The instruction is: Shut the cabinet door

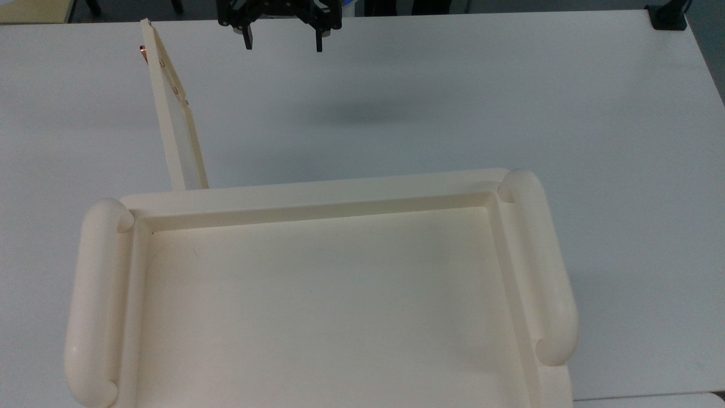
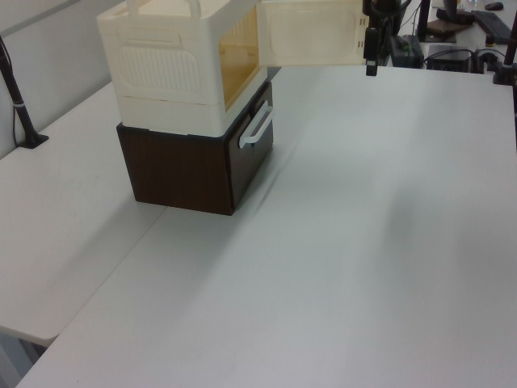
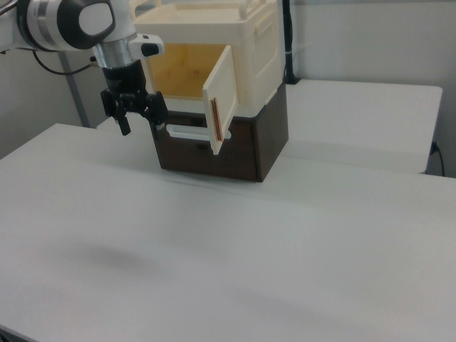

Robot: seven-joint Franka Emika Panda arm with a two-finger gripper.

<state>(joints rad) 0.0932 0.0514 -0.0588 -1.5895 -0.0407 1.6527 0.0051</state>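
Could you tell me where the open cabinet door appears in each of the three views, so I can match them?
Top view: the cabinet door juts edge-on from the cabinet toward the upper left.
Left view: its inner face sits top centre, swung to the left view's right.
Right view: it hangs centre-left, copper handle edge toward the camera.
Shared landmark: the gripper, beside the door's free edge.

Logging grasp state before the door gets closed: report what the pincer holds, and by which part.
Nothing is held. The pincer hangs open in the air, apart from the open cabinet door and its copper handle.
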